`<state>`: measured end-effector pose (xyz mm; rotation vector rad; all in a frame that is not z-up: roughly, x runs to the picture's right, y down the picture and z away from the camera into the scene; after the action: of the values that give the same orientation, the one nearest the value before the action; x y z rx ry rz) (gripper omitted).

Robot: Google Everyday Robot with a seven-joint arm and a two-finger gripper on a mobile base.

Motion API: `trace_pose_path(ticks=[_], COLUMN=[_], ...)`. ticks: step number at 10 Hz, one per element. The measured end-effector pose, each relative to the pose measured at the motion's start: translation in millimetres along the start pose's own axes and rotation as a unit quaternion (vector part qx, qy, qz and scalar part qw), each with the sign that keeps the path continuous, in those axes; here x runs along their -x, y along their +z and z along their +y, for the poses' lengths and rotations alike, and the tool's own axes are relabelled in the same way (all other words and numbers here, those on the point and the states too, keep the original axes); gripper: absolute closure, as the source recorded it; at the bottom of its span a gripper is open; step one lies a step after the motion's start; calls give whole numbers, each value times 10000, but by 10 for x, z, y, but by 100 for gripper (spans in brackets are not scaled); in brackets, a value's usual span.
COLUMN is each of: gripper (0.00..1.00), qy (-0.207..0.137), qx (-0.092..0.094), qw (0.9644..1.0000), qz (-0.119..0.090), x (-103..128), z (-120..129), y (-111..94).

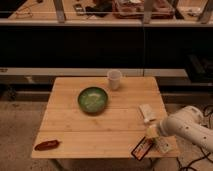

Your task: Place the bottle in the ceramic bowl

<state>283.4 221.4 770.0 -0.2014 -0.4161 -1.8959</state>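
Wooden table (100,125) on speckled floor (20,135) (dark shelving (75,47) behind), dim light.

The robot's one arm (189,129) comes in from the right edge, low on the near side. It is a thick white limb with a smooth rounded casing, widest at a bulging joint and narrowing towards the left. It slopes gently upward from right to left, and its rear part runs out past the right edge. The gripper (153,133) sits at the arm's left tip, over the near right corner of the table (100,131). It points mostly down.
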Motion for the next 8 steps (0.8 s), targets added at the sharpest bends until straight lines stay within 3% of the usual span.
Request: trace_pose_path(ticks=[5, 8], gripper=[21, 46], qy=[-139, -210], qx=[1, -180], qw=[9999, 9995], qz=[40, 157], x=[35, -16], z=[51, -44], y=[224, 359])
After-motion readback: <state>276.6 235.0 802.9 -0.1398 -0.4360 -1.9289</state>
